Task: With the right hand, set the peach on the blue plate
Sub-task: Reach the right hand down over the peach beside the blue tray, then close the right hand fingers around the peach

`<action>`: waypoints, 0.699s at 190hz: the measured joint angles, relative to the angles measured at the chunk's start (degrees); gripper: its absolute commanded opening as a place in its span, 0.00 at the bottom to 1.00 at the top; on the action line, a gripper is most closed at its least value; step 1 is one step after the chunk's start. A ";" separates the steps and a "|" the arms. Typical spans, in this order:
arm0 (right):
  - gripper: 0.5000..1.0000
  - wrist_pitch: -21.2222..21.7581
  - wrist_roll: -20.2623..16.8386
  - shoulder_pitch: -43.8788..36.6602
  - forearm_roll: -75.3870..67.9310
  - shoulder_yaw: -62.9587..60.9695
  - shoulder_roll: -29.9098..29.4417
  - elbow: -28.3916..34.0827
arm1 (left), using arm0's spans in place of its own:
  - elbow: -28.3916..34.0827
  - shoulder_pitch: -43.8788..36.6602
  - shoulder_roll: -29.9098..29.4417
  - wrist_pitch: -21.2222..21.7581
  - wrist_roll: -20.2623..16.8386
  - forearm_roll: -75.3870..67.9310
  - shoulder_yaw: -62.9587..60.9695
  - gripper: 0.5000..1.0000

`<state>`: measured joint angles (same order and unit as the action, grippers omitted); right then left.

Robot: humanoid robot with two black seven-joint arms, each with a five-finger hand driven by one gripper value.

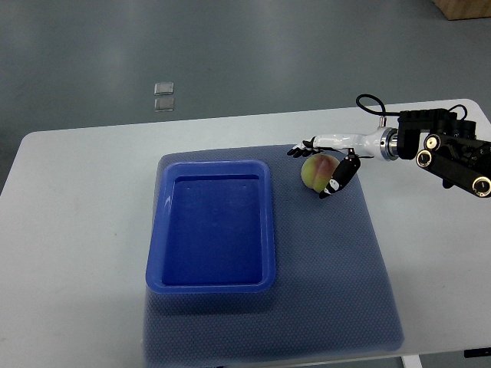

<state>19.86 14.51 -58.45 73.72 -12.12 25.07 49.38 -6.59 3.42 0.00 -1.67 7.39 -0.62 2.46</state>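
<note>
A yellow-green peach [314, 173] with a pink blush lies on the grey-blue mat, just right of the blue plate [158, 230], a deep rectangular tray. My right hand [311, 170] reaches in from the right edge and straddles the peach. Its dark fingers [301, 147] stretch out straight along the far side. The thumb [338, 179] lies against the near right side. The fingers are spread rather than curled, and the peach still rests on the mat. The left arm does not show.
The mat [337, 291] covers the middle of a white table [69, 230], with the tray on its left half. Two small clear squares [163, 96] lie on the floor beyond the table. The black forearm [453, 149] hangs over the table's right edge.
</note>
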 measured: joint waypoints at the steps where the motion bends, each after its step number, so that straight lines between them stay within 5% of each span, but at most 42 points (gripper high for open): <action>1: 0.81 -0.09 -0.01 -0.01 0.16 0.04 0.00 -0.01 | 0.00 0.00 0.00 0.00 0.00 0.00 0.00 1.00; 75: 0.80 -4.33 -0.10 0.16 1.96 1.67 -2.16 -3.17 | 0.00 0.01 0.00 0.00 0.00 0.01 0.00 1.00; 103: 0.65 -5.59 -0.10 0.18 1.95 1.73 -2.45 -3.84 | 0.00 0.01 0.00 0.00 0.00 0.01 0.00 1.00; 133: 0.60 -6.70 -0.10 0.28 1.95 2.15 -2.53 -4.71 | 0.00 0.01 0.00 0.00 0.00 0.01 0.00 1.00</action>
<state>13.15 14.41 -58.17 75.67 -9.97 22.54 44.67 -6.59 3.43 0.00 -1.67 7.39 -0.61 2.46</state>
